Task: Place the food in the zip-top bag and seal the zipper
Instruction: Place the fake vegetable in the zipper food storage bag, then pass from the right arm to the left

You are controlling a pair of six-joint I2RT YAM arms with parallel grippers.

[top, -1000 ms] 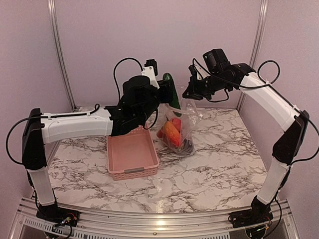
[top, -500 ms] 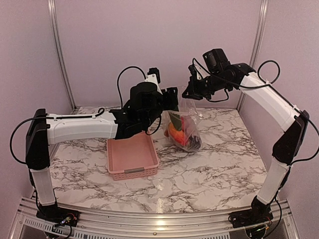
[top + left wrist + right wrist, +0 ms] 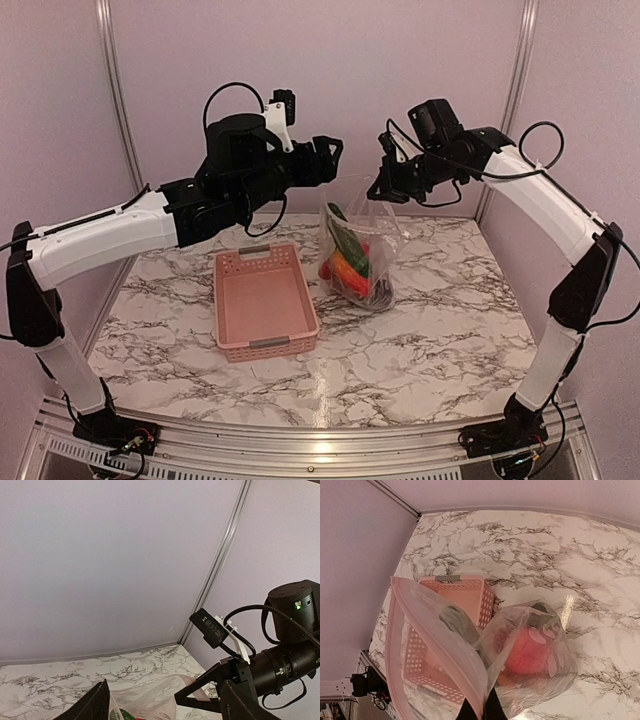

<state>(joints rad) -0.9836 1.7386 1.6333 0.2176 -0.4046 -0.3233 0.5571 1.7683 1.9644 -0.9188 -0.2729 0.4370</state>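
The clear zip-top bag (image 3: 372, 225) hangs from my right gripper (image 3: 384, 190), its bottom resting on the table. The food (image 3: 345, 265) lies inside it: a dark green cucumber (image 3: 347, 238) on top of red and orange pieces. In the right wrist view my right gripper (image 3: 481, 707) is shut on the bag's mouth edge. The pale pink zipper (image 3: 437, 632) gapes open, with a cucumber (image 3: 458, 623) and an orange-red fruit (image 3: 532, 650) seen through the plastic. My left gripper (image 3: 328, 152) is open and empty, raised up and left of the bag mouth. In the left wrist view it (image 3: 165, 690) looks over the bag (image 3: 150, 697).
The pink latticed basket (image 3: 262, 300) stands on the marble table left of the bag and looks empty; it also shows in the right wrist view (image 3: 462, 592). Purple walls with metal posts close in the back and sides.
My left gripper held a cucumber over the bag mouth, let it go inside, then rose up and to the left, empty. The right gripper kept hold of the bag edge.
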